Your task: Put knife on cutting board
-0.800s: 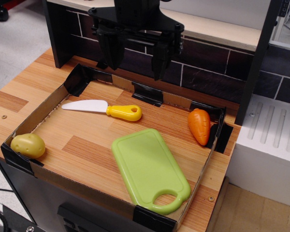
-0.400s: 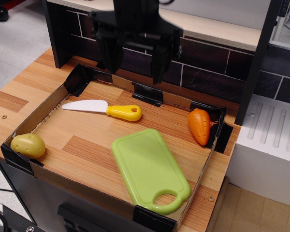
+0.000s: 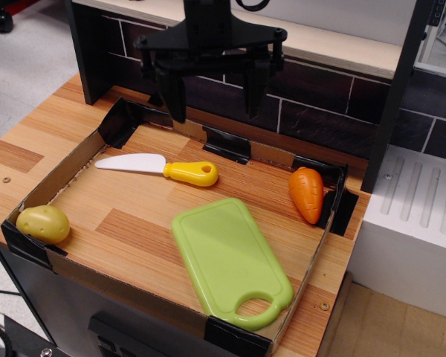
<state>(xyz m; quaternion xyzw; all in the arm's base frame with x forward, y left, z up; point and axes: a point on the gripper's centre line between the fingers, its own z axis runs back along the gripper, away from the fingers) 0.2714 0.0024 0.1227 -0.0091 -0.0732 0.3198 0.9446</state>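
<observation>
The knife (image 3: 163, 169) lies flat on the wooden floor of the tray, white blade pointing left, yellow handle to the right. The lime-green cutting board (image 3: 229, 259) lies in front of it and to the right, handle hole at the near right corner. My black gripper (image 3: 214, 113) hangs open and empty above the tray's back edge, behind and above the knife's handle, with one finger (image 3: 174, 97) on the left and one finger (image 3: 256, 93) on the right.
A shallow cardboard-walled tray (image 3: 74, 172) with black taped corners holds everything. An orange toy carrot (image 3: 307, 194) lies at the right wall. A yellow-green potato (image 3: 43, 223) sits in the near left corner. A dark brick-pattern backsplash (image 3: 320, 97) stands behind.
The gripper has turned about its vertical axis, its fingers now spread wider across the view. The knife, board, carrot and potato have not moved.
</observation>
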